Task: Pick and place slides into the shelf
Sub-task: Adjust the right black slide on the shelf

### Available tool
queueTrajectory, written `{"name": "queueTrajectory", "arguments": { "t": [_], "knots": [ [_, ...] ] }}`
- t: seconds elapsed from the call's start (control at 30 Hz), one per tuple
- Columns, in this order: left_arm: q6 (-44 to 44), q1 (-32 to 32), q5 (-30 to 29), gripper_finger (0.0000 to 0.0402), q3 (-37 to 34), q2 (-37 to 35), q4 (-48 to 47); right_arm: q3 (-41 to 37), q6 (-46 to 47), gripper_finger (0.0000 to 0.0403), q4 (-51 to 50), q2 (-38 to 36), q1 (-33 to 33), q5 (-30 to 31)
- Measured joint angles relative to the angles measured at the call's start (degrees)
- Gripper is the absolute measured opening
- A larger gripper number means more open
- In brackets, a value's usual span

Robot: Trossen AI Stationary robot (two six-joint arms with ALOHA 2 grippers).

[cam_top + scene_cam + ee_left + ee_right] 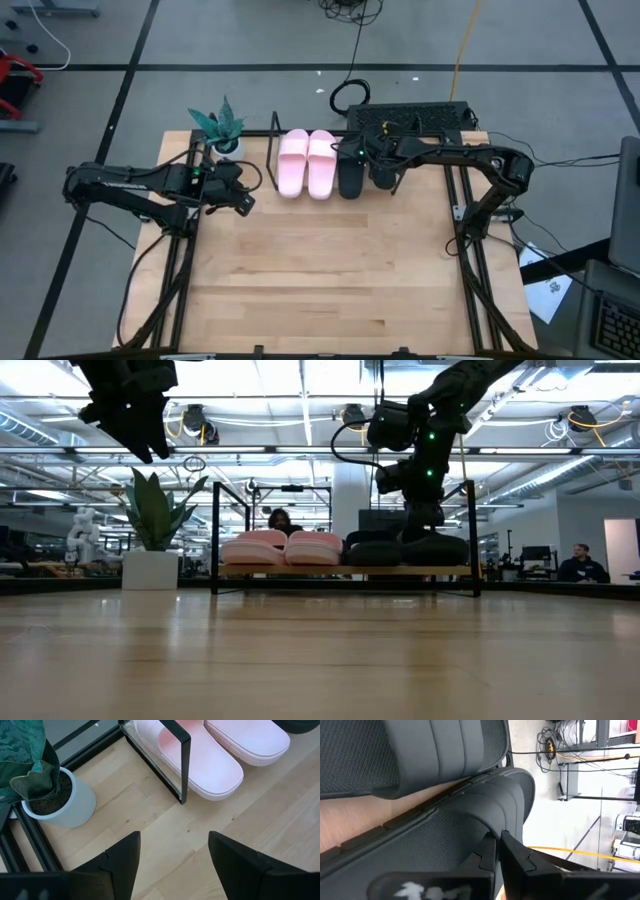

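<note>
Behind the pale wooden tabletop stretches a bright hall where seated people are partly hidden by the shelf. On the shelf, upper centre of the high view, two pink slides lie side by side, a black slide next to them. The second black slide is mostly covered by the right gripper, whose fingers are closed on its strap. At left, beside a potted plant, the left gripper hangs parted, holding nothing.

Potted plant in a white pot, at the worktop's far left corner. Black keyboard at the far edge, right of centre. Two seated people in the room beyond.
</note>
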Motion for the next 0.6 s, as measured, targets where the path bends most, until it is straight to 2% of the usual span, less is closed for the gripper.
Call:
{"name": "queueTrajectory", "arguments": {
  "t": [0.6],
  "knots": [
    [0.41, 0.01, 0.15, 0.0237, 0.0, 0.0, -0.02, 0.05, 3.41, 0.0, -3.71, -0.09, 1.16, 1.45]
  ]
}}
